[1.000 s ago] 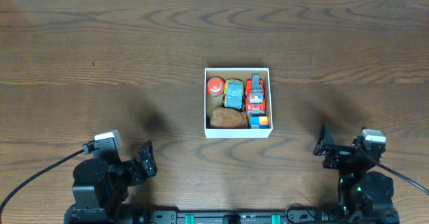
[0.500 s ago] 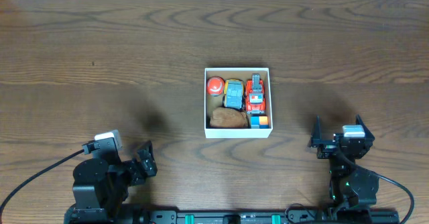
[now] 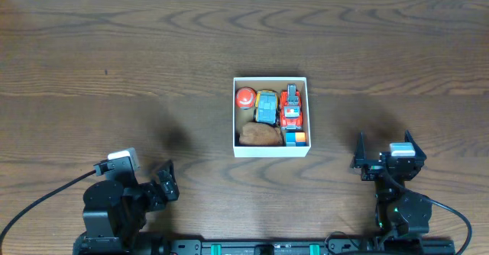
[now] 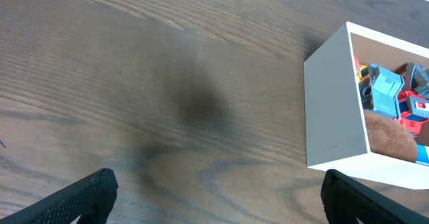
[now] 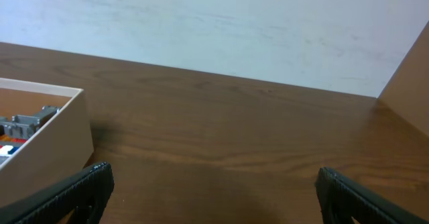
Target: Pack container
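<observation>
- Right end effector (image 3: pixel 384 150) is the only thing that changed on you: a second ago it sat skewed and further right, now it's squared up toward the far edge and shifted slightly left. Nothing visible moved in the last half second.
- Left end effector (image 4: pixel 218 194), container (image 3: pixel 271 153) and its contents: same spots as before.
- Your right end effector: jaws spread wide, nothing between them. Right wrist view shows the fingertips (image 5: pixel 80 187) at the bottom corners, with bare counter (image 3: pixel 114 56) between.
- Your left end effector: also wide, holding nothing, at the near-left edge, well apart from the container.
- Container sits mid-counter, upright, between the two arms and further out than both. Left wrist view has its white side wall at frame right; right wrist view catches one corner at frame left.
- Inside it: red round toy (image 3: pixel 245 96) in the far-left corner, blue-and-yellow car (image 3: pixel 266 107) beside it, red truck (image 3: pixel 291 108) along the right wall, brown lump (image 3: pixel 260 135) near-left, small orange-and-blue block (image 3: pixel 296 138) near-right. Packed close together.
</observation>
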`<state>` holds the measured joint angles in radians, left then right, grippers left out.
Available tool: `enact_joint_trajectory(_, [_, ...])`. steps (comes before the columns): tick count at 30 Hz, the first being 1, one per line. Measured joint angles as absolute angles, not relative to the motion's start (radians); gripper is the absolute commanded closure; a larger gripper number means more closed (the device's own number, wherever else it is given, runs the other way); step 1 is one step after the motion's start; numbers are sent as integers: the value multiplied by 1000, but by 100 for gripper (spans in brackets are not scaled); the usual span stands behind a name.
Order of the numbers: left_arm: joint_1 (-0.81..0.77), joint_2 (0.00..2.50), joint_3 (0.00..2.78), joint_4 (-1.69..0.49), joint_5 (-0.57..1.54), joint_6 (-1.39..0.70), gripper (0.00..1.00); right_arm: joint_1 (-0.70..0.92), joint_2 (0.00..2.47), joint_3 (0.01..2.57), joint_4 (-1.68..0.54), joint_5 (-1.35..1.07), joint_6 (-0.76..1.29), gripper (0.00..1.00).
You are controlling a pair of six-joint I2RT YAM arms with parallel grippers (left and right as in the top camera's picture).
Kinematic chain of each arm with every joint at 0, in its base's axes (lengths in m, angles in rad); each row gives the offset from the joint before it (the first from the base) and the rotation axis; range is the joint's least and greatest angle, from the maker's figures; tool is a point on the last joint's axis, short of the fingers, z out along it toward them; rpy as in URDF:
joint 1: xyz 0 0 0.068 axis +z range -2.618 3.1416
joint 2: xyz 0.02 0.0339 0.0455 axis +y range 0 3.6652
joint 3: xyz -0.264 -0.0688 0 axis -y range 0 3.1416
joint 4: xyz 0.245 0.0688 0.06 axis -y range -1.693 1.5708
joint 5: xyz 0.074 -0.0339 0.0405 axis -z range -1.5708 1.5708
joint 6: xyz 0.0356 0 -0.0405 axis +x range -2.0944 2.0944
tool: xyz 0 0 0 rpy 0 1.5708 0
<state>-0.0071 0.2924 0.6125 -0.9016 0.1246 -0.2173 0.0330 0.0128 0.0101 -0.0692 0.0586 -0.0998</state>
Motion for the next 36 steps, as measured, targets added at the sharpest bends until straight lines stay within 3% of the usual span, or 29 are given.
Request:
enact_joint_trajectory(22, [-4,287,596,-901,104,-186,2,33,13,10,-69,59,-104,1])
enact_joint_trajectory(36, [-1,17,192,-464,98,79,2,33,13,10,-69,56,-107,1])
